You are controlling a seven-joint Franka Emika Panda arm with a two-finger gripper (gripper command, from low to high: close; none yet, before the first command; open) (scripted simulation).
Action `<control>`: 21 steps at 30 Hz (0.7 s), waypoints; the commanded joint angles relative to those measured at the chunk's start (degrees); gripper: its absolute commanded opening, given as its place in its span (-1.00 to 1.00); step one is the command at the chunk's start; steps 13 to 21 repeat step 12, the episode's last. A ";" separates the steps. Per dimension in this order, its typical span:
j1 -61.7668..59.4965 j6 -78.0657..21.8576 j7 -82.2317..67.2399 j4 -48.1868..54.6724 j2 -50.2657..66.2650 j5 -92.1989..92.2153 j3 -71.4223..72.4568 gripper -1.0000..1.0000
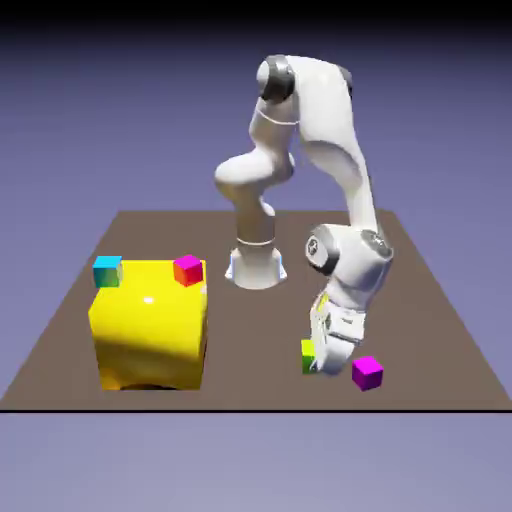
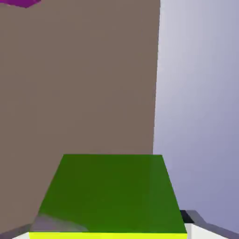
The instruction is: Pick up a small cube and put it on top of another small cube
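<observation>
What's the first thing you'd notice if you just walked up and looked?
The big yellow block on the exterior view's left, with a cyan cube and a red-and-pink cube on top. Then the white arm bending down near the table's front edge, its hand shut on the tiny green cube, the purple cube right beside it.

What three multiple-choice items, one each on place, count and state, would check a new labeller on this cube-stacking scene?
1. Where is the cyan cube?
A. on the big yellow block
B. beside the purple-magenta cube
C. under the arm

2. How many small cubes show in the exterior view?
A. two
B. four
C. six

3. What is the end effector doing?
A. open above the table
B. shut on the lime-green cube
C. shut on nothing

A: it sits at the block's top corner.
B: cyan, red-and-pink, green, purple-magenta.
B: the green cube fills the hand view between the fingertips.
</observation>
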 commanded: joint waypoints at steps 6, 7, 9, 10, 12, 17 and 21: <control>4.01 3.68 1.29 -1.20 1.45 -3.38 2.80 -1.00; 3.43 5.91 1.44 -1.29 3.52 -3.36 2.86 -1.00; 2.81 8.32 1.59 -1.40 5.77 -3.35 2.91 -1.00; 2.81 8.32 1.59 -1.40 5.77 -3.35 2.91 1.00; 3.38 6.09 1.45 -1.30 3.70 -3.36 2.86 1.00; 3.38 6.09 1.45 -1.30 3.70 -3.36 2.86 1.00; 3.38 6.09 1.45 -1.30 3.70 -3.36 2.86 1.00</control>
